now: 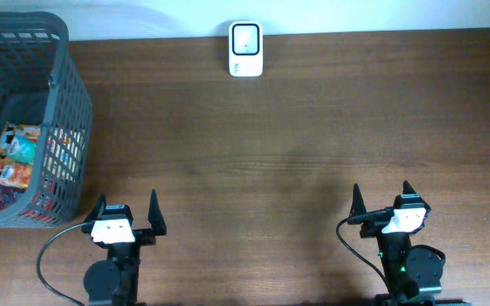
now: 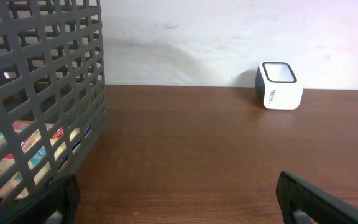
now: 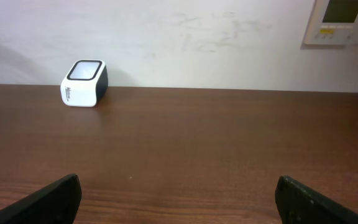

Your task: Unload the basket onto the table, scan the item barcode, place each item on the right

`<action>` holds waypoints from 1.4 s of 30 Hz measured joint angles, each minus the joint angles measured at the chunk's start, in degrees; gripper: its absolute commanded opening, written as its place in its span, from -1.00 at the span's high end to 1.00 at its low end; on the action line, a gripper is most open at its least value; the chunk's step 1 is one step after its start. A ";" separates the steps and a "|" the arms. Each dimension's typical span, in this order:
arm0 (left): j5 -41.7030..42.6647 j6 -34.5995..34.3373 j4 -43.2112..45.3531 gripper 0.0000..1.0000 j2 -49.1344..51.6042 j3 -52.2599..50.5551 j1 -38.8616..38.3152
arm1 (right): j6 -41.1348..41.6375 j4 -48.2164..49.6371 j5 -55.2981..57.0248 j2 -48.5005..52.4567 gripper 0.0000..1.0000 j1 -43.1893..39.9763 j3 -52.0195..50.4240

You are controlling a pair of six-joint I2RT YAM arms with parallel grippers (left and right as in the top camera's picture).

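A white barcode scanner (image 1: 246, 49) with a dark top window stands at the table's far edge by the wall; it shows too as the scanner (image 2: 279, 86) and the scanner (image 3: 84, 83). Colourful packaged items (image 1: 19, 161) lie inside a grey mesh basket (image 1: 62, 110) at the far left. My left gripper (image 1: 127, 209) hovers open near the table's front, just right of the basket, with nothing between its fingers. My right gripper (image 1: 381, 200) stands open at the front right, also holding nothing. In the wrist views the left gripper (image 2: 178, 196) and right gripper (image 3: 178, 198) frame bare wood.
The basket wall (image 2: 48, 99) fills the left of the left wrist view, close to the left finger. A wall panel (image 3: 340, 22) hangs at the upper right behind the table. Brown tabletop (image 1: 296, 153) stretches between the grippers and the scanner.
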 measured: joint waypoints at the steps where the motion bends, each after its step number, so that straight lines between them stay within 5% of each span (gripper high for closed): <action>1: 0.00 0.00 0.00 -0.98 0.00 0.00 0.00 | -0.02 0.00 0.00 0.00 -0.97 0.00 0.00; 15: 0.07 0.00 1.05 -0.98 0.00 0.00 0.00 | -0.02 0.00 0.00 0.00 -0.97 0.00 0.00; 18: 14.19 -0.26 10.05 -0.98 0.13 -0.24 0.15 | 0.00 0.02 -0.02 0.00 -0.97 0.00 0.00; 21: 27.91 -0.31 35.26 -0.98 0.22 0.61 0.15 | 0.00 0.02 0.00 0.00 -0.97 0.00 0.00; 22: 29.68 -0.28 36.92 -0.98 -0.09 2.97 0.15 | 0.00 0.04 0.00 0.00 -0.97 0.00 0.00; 24: 28.79 -0.24 30.18 -0.98 2.71 12.20 0.15 | -0.02 0.02 0.00 0.00 -0.97 0.00 -0.02; 27: 22.84 1.31 2.54 -0.98 19.19 37.55 0.15 | -0.02 0.07 0.00 0.00 -0.97 -0.02 0.00; 31: 31.65 2.56 3.74 -0.99 40.19 45.66 0.20 | -0.02 -0.02 -0.02 -0.07 -0.97 0.00 0.00; 33: 30.01 -0.09 -8.48 -0.98 48.96 59.32 0.79 | 0.00 0.02 -0.02 -0.02 -0.97 0.00 -0.02; 34: 28.96 -1.29 -21.42 -0.98 56.70 73.20 2.99 | -0.04 0.04 0.00 0.00 -0.97 -0.02 -0.02; 37: 27.52 -2.19 -36.11 -0.98 71.01 95.12 7.19 | 0.00 0.02 0.00 0.02 -0.97 -0.02 -0.02; 42: 11.80 -16.90 -51.23 -0.98 88.50 119.23 19.56 | -0.02 0.04 0.00 0.00 -0.97 0.00 -0.02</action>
